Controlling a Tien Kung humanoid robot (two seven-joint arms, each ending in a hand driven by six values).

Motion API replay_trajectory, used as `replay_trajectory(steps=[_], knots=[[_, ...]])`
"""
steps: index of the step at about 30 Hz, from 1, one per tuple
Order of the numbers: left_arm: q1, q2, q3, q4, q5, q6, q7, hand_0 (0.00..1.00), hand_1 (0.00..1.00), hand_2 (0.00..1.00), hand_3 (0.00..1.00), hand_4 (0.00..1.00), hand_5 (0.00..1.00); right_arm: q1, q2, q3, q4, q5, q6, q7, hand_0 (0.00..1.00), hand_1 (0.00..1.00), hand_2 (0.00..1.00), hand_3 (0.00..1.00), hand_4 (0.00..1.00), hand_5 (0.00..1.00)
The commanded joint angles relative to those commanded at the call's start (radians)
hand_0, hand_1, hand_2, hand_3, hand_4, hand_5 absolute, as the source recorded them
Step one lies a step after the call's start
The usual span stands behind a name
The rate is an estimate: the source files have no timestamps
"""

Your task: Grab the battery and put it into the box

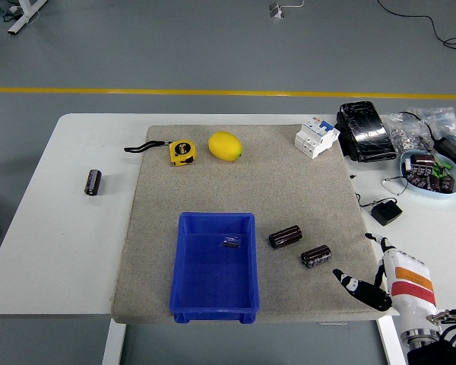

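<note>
— Grey mat [243,190] on a white table [76,251]; where are the batteries?
— Two [285,236] just right of the blue box [213,293], a small one [232,242] inside.
— Right hand [376,285]?
— Near corner, fingers spread, empty.

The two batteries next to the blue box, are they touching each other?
Apart. The head view shows a strip of grey mat between one battery and the other battery, right of the box.
</note>
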Motion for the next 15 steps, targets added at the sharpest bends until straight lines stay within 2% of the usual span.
replay_trajectory(steps=[5,15], knots=[[0.002,0.002,-0.002,0.0,0.005,-0.003,0.002,0.687,0.662,0.705,0.621,0.641,0.652,0.026,0.015,-0.031,-0.021,0.0,0.0,-0.043,0.08,0.072,0.183,0.743,0.998,0.571],[0.006,0.007,-0.007,-0.001,0.012,-0.007,0.003,0.687,0.661,0.705,0.622,0.642,0.652,0.096,0.048,-0.122,-0.055,0.0,0.0,-0.043,0.085,0.081,0.19,0.709,0.998,0.558]])
